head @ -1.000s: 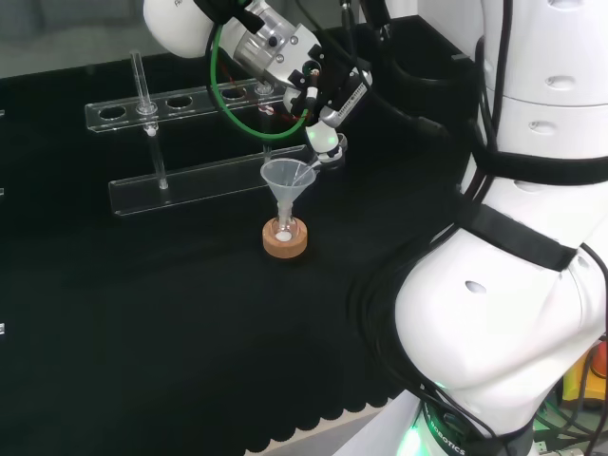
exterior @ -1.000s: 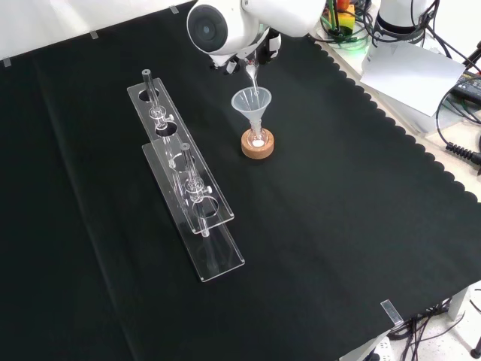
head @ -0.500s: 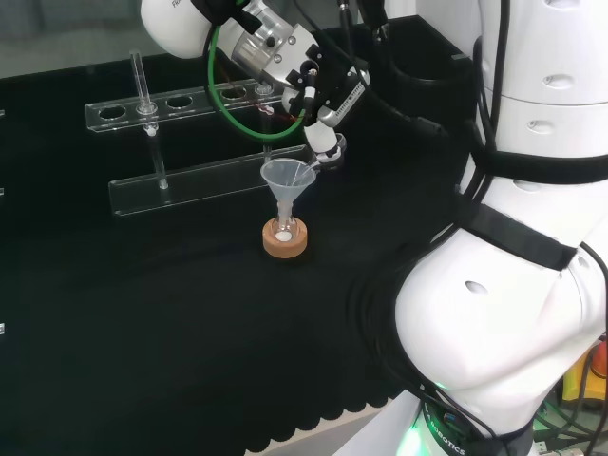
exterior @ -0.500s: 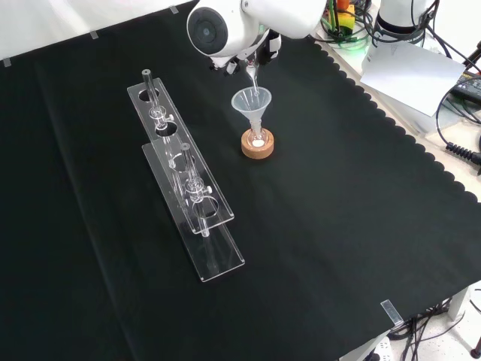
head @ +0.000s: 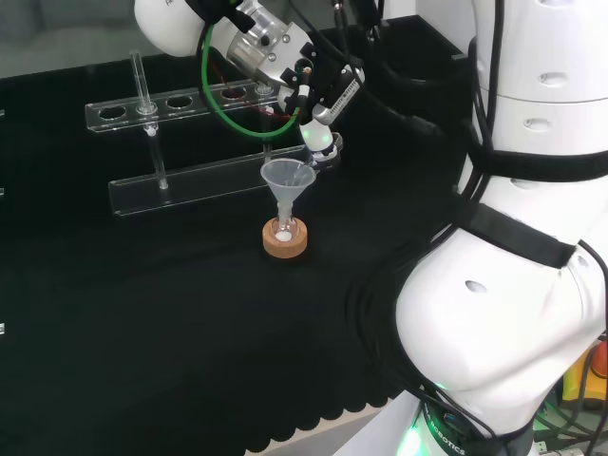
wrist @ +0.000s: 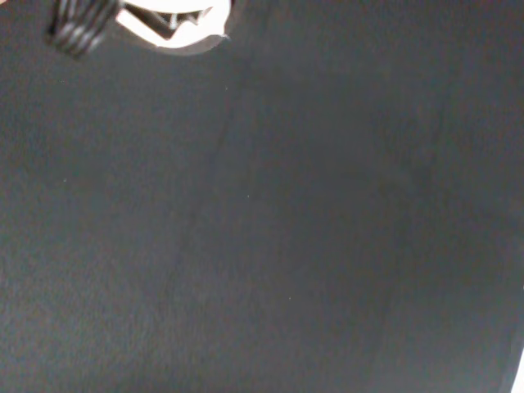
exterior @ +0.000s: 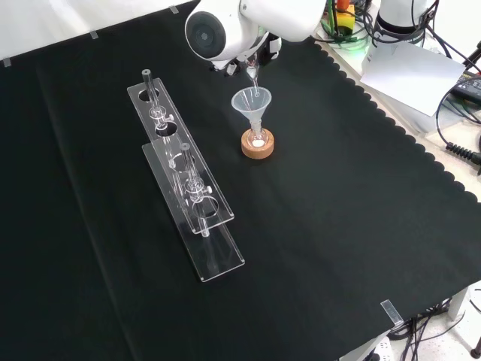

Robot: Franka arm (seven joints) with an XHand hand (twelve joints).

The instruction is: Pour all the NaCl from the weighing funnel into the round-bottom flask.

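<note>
1. The round-bottom flask sits in a cork ring stand on the black cloth. A round base cannot stand by itself, so the ring keeps its neck upright.
2. A clear conical funnel stands with its stem in the flask's neck. That gives the narrow neck a wide mouth, so falling grains are caught and led down.
3. The hand hangs just above the funnel's rim, on its right in the head view. It is curled round the weighing funnel, a small clear piece tilted with its spout towards the cone, so the salt can slide out.
4. In the front view the weighing funnel's tip points down into the funnel's mouth, close over it, which leaves little room for grains to scatter.
5. A small white heap lies at the flask's bottom, so by my judgement the pour is under way or nearly done; I cannot tell how much remains in the weighing funnel.
6. The acrylic test-tube rack stands apart from the flask and plays no part.
</note>
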